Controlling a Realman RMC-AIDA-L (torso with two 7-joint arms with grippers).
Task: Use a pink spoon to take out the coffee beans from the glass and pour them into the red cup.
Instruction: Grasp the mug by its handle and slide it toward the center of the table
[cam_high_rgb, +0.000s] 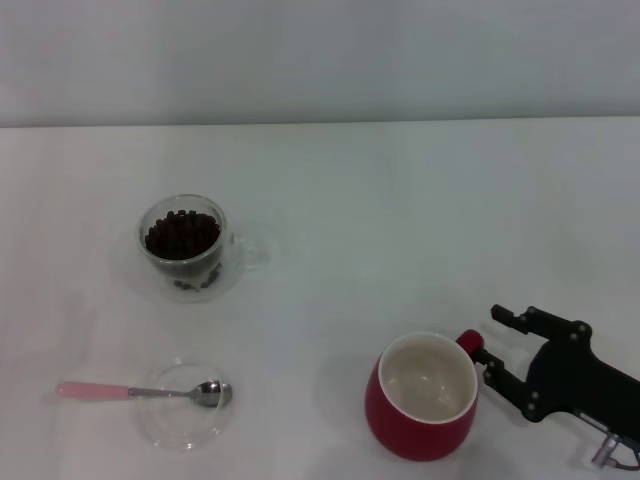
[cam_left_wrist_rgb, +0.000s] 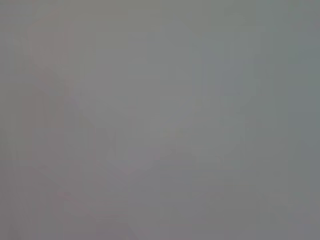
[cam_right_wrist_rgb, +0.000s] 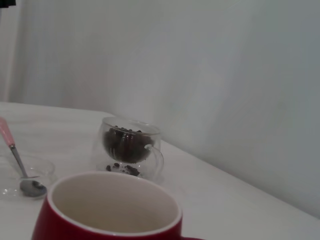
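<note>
The glass (cam_high_rgb: 184, 262) with its heap of coffee beans (cam_high_rgb: 182, 233) stands at the left middle of the white table. The pink spoon (cam_high_rgb: 140, 391) lies near the front left, its metal bowl resting in a flat clear saucer (cam_high_rgb: 185, 420). The red cup (cam_high_rgb: 425, 425) stands upright and empty at the front right. My right gripper (cam_high_rgb: 495, 345) is open just right of the cup, its nearer fingertip at the red handle (cam_high_rgb: 470, 342). The right wrist view shows the cup (cam_right_wrist_rgb: 110, 225), the glass (cam_right_wrist_rgb: 131, 145) and the spoon (cam_right_wrist_rgb: 17, 160). My left gripper is out of view.
A few loose beans (cam_high_rgb: 195, 283) show at the glass's base. The white table (cam_high_rgb: 400, 220) meets a plain pale wall at the back. The left wrist view shows only flat grey.
</note>
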